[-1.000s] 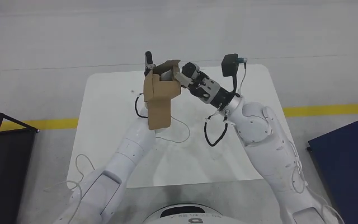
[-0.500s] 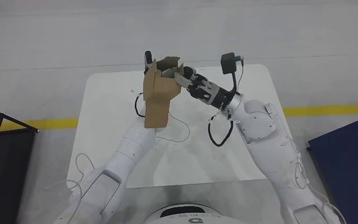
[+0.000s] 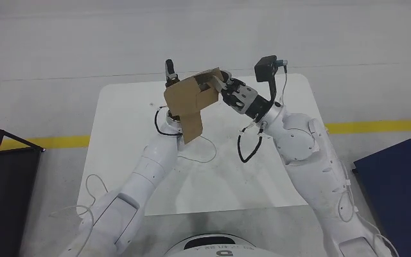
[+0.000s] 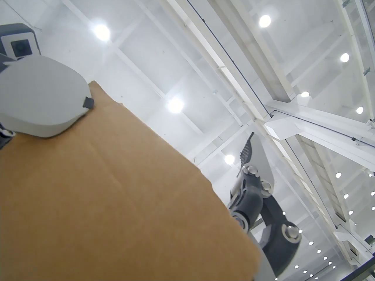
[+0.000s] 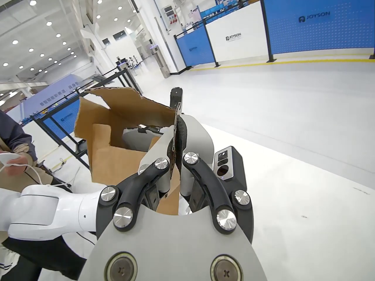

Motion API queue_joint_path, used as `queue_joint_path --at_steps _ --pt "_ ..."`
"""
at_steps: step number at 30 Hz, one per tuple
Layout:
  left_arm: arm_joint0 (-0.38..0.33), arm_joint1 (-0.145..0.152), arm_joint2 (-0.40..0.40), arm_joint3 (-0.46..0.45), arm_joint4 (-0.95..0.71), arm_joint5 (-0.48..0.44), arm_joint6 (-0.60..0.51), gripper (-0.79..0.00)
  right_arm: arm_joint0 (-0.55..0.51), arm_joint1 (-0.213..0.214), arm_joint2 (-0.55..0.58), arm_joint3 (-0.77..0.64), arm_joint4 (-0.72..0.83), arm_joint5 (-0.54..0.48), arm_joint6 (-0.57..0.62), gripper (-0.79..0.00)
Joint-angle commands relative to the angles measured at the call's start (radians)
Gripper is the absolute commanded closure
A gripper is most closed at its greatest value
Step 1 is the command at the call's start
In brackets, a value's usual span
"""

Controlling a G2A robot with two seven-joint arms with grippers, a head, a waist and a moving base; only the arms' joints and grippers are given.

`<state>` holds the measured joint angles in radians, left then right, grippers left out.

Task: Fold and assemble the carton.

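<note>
Over the near half of the white table (image 3: 128, 167) both arms rise from the robot's side toward the far edge. The carton (image 3: 189, 106) hangs in the air between them, clear of the tabletop. It is brown and half opened, with its long body slanting down toward the robot and its ragged flaps up at the far end.

A second ago it hung nearly upright. Now its top has swung over to the right and the whole box lies more tilted, its lower end lifted a little.

The left gripper (image 3: 171, 76) sits at the carton's far left corner, much where it was. Whether it is clamped on the cardboard I cannot tell, since the carton (image 4: 102, 191) hides most of it from that arm's wrist camera.

Half a second ago the right gripper (image 3: 225, 90) was poking into the open end. It has since drawn back to the right. Seen from its own wrist, the right gripper (image 5: 176, 140) is pinched tight on the torn corrugated edge of a flap, with the carton (image 5: 102, 153) hollow behind it.

Beyond the table lies grey floor (image 3: 205, 32), with a yellow line (image 3: 366, 126) off to the right.
</note>
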<state>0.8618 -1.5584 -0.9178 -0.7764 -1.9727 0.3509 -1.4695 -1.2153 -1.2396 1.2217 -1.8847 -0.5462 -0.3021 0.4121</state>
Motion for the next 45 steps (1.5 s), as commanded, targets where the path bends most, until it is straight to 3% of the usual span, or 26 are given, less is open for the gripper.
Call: queue_joint_path --at_steps 1,9,18,22,29,34,40,45 --pt "0.001 0.003 -0.005 0.008 -0.002 0.0 0.0 -0.785 -0.004 0.002 0.013 -0.013 -0.011 0.004 -0.004 0.0" --pt "0.009 0.019 -0.021 0.036 0.016 -0.001 -0.001 -0.785 -0.013 0.01 0.069 -0.035 0.036 -0.015 0.005 0.0" --pt "-0.015 0.051 -0.019 0.094 0.204 -0.067 -0.066 -0.785 -0.02 0.017 0.101 -0.045 0.05 -0.021 0.039 0.0" --pt "-0.011 0.067 -0.036 0.063 0.255 -0.067 -0.066 -0.785 -0.02 0.017 0.101 -0.045 0.05 -0.021 0.039 0.0" --pt "0.017 0.099 -0.062 0.003 0.327 -0.067 -0.066 -0.597 -0.023 0.017 0.093 -0.018 0.144 -0.036 0.079 0.0" --pt "0.021 0.14 -0.114 -0.012 0.468 -0.08 -0.066 -0.6 -0.008 0.025 0.106 0.013 0.237 -0.08 0.188 0.0" --pt "0.046 0.183 -0.162 -0.086 0.585 -0.071 -0.066 -0.606 0.0 0.033 0.12 0.047 0.278 -0.121 0.239 0.0" --pt "0.075 0.21 -0.161 -0.143 0.662 -0.088 -0.066 -0.529 0.008 0.033 0.09 0.07 0.293 -0.133 0.24 0.0"
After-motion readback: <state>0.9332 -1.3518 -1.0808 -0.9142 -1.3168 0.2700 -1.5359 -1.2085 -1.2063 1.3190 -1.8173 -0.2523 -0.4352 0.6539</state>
